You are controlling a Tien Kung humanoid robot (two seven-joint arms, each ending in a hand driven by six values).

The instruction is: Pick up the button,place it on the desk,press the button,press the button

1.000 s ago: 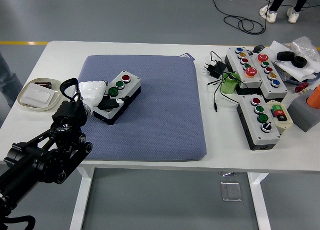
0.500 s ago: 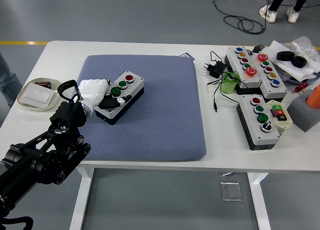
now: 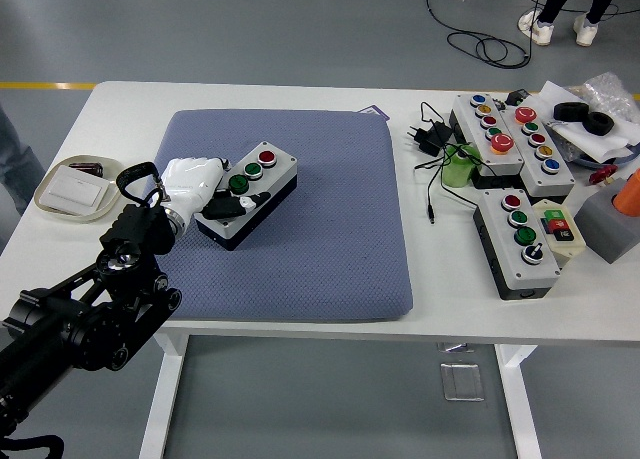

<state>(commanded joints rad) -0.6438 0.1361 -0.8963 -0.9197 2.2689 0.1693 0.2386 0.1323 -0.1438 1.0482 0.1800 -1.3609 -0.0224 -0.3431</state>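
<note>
The white left hand (image 3: 200,184) grips the grey button box with red and green buttons (image 3: 250,192) on the blue cushion pad (image 3: 320,229). More grey button boxes (image 3: 510,179) and black cables (image 3: 432,149) lie well apart on the right. The pad is bare around the box, and a small white tray (image 3: 75,189) sits near the table's left edge.

No legible text anywhere. Green-and-red label (image 3: 558,226) on small switch box at 3 o'clock carries print, too small to read.

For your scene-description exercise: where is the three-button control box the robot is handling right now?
In the head view, the three-button control box sits left of centre on the blue-grey cushion pad, gripped at its near-left end by the left hand.
</note>
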